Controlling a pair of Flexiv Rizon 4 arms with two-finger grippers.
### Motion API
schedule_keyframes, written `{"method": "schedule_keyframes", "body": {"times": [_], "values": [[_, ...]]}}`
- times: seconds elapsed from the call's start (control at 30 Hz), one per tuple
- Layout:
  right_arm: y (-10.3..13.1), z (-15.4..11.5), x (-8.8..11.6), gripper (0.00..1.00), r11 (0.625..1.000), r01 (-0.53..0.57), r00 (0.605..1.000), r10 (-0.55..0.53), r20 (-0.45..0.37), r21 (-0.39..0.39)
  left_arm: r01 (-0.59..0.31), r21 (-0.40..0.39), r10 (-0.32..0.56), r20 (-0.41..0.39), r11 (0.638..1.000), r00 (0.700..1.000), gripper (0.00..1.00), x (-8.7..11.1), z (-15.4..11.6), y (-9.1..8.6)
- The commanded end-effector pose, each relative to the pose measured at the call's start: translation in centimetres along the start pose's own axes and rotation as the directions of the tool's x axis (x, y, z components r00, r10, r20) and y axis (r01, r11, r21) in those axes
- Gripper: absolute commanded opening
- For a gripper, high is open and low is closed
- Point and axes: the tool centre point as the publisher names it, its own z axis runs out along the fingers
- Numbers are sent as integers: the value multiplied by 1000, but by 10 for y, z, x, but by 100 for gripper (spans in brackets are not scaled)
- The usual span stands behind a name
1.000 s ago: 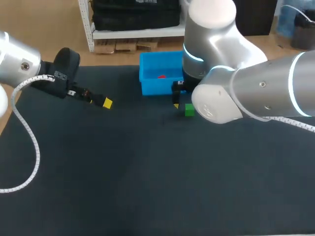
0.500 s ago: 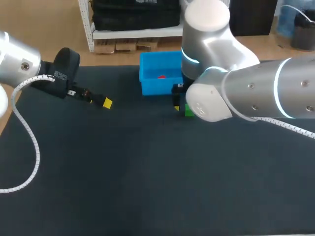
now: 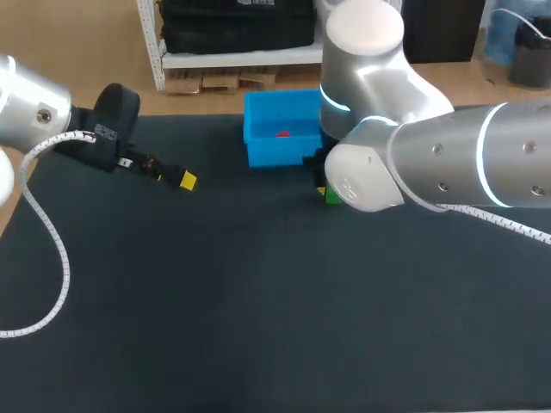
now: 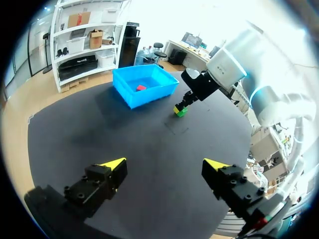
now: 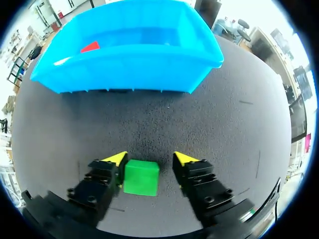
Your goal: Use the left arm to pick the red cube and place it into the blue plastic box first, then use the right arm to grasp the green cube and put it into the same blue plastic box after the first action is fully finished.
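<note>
Small green cube [image 5: 141,177] sits on the dark worktop [image 3: 258,301] between the spread fingers of the right hand [image 5: 149,159], against one finger with a gap to the other, so not gripped yet; faces squared to the fingers, no long axis to mind. Blue plastic box [image 5: 129,69] is just ahead of that hand, small red cube [image 5: 90,47] inside, so step one looks done. Left hand [image 4: 164,164] is wide open, empty, well apart from both.

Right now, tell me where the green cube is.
In the right wrist view the green cube lies between the open fingers of the right gripper, touching one of them, just short of the blue plastic box.
</note>
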Motion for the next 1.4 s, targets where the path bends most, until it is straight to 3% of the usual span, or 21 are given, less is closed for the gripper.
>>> {"method": "schedule_keyframes", "body": {"times": [0.03, 0.33, 0.57, 0.77, 1.13, 1.4], "values": [[-2, 0, 1, 0, 1000, -1, 1000, 1, -3, -9, -3, 4, 3, 6, 1000, 1000, 100, 1, 0, 1], [-2, -3, 5, 0, 1000, -7, 1000, 7, -5, -17, -3, 4, 3, 6, 1000, 1000, 100, 1, 0, 1], [-3, -26, 3, 0, 999, -19, 999, 20, 33, -35, -3, 4, 3, 6, 1000, 1000, 100, 1, 0, 1], [2, -65, -1, 0, 997, -17, 995, 24, 99, -74, -3, 4, 3, 6, 1000, 1000, 100, 1, 0, 1], [11, -159, -7, 0, 985, 22, 955, 30, 296, -172, -3, 4, 3, 6, 1000, 1000, 100, 1, 0, 1], [12, -207, 8, 0, 971, 48, 909, 55, 414, -236, -3, 4, 3, 6, 1000, 1000, 100, 1, 0, 1]]}}
